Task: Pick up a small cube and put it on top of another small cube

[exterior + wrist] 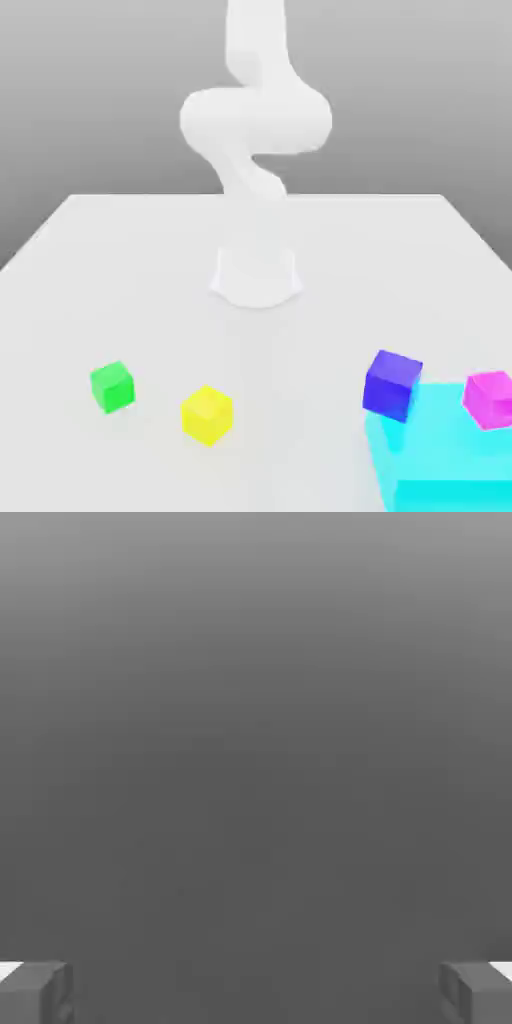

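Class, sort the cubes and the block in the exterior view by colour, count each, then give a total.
Green cube: 1
Yellow cube: 1
Blue-purple cube: 1
Magenta cube: 1
Cyan block: 1
Total: 5

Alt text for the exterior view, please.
A white robot arm stands on a pale table; in front are a green cube, a yellow cube, a blue cube, and a pink cube by a cyan block.
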